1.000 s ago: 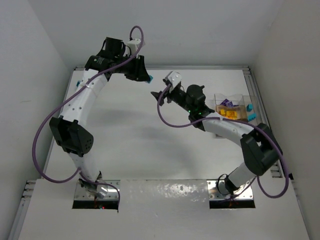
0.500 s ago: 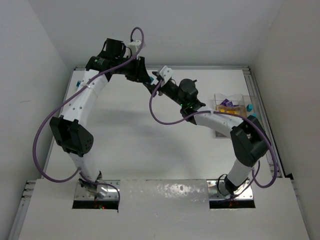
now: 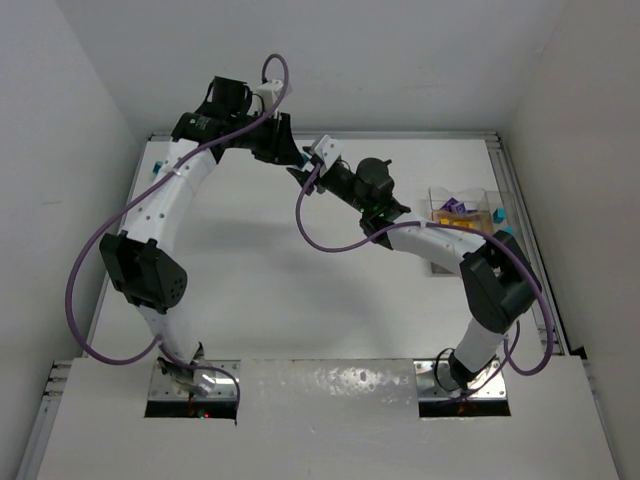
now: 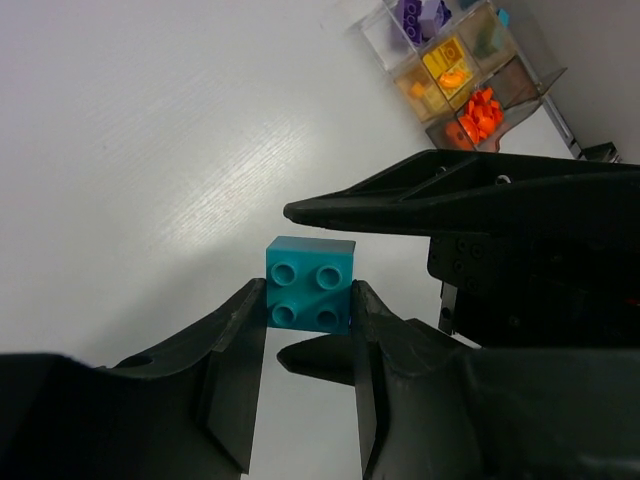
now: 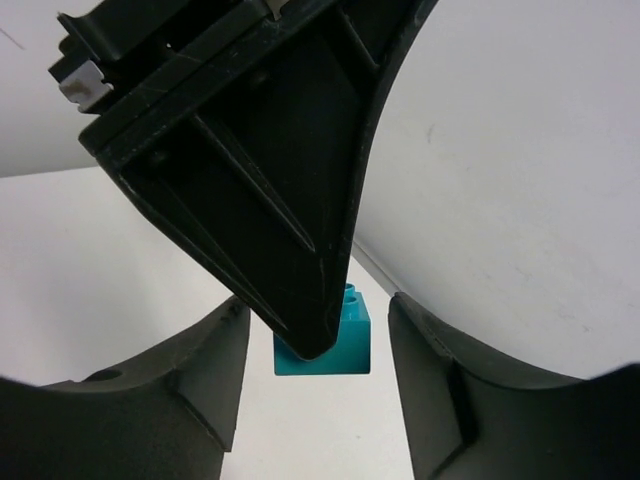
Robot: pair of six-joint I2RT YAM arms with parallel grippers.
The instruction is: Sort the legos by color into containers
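Both arms are bolted at the near edge of the white worktop [image 3: 250, 270] and bend up over it.

A bit farther back, on the right side, sit the clear bins [image 3: 465, 215], all joined together. The left wrist view shows purple bricks [image 4: 420, 15] in one bin, yellow ones [image 4: 445, 60] in the next and orange ones [image 4: 478, 110] in another.

Farther still, near the middle of the far side, the two pincers meet up in the air. The left pincer [image 4: 308, 295] is clamped on a teal brick [image 4: 310, 285] and holds it by two of its sides. The brick is high above the worktop and does not touch it. It is square, with four bumps, so no side is longer than another. The bumps face back at the left wrist camera.

The right pincer [image 5: 318, 310] has its fingers apart. One finger is on each side of the brick, and the right wrist view shows a small gap on both sides.

At the far left edge lies one more teal piece [image 3: 155, 170], well apart from the bins.
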